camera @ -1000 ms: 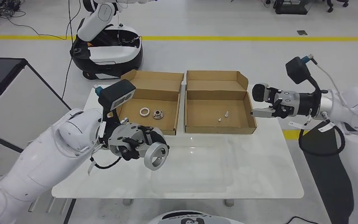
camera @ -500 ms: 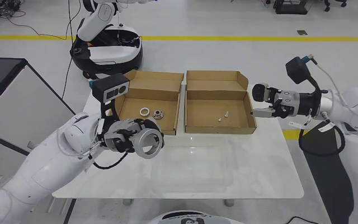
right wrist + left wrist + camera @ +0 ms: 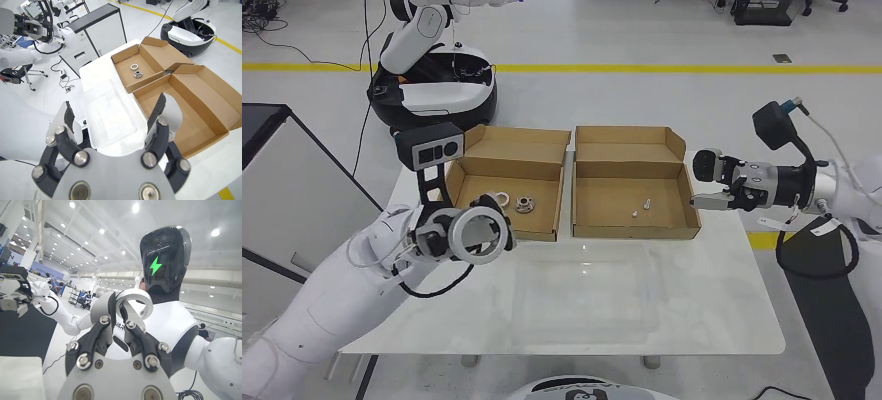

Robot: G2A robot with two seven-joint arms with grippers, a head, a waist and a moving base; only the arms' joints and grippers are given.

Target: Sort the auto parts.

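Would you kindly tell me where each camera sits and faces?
Top view: above the arms, looking down at the table, two boxes and a clear tray; both arms show.
Left wrist view: on the left wrist, tilted up toward the robot's head and ceiling; the left hand grips a ring.
Right wrist view: on the right wrist, looking down over the table; the open right hand shows.
Shared: top and right wrist views both show boxes and tray.

Grey cabinet [image 3: 282, 185], yellow line [image 3: 642, 68], possibly wheeled machine [image 3: 437, 98]

The left gripper [image 3: 454, 238] holds a large metal ring [image 3: 505, 238] over the table [image 3: 712, 290] near its left edge, beside the left box [image 3: 517, 160] (small ring [image 3: 500, 199] and flanged part [image 3: 525, 205] inside)
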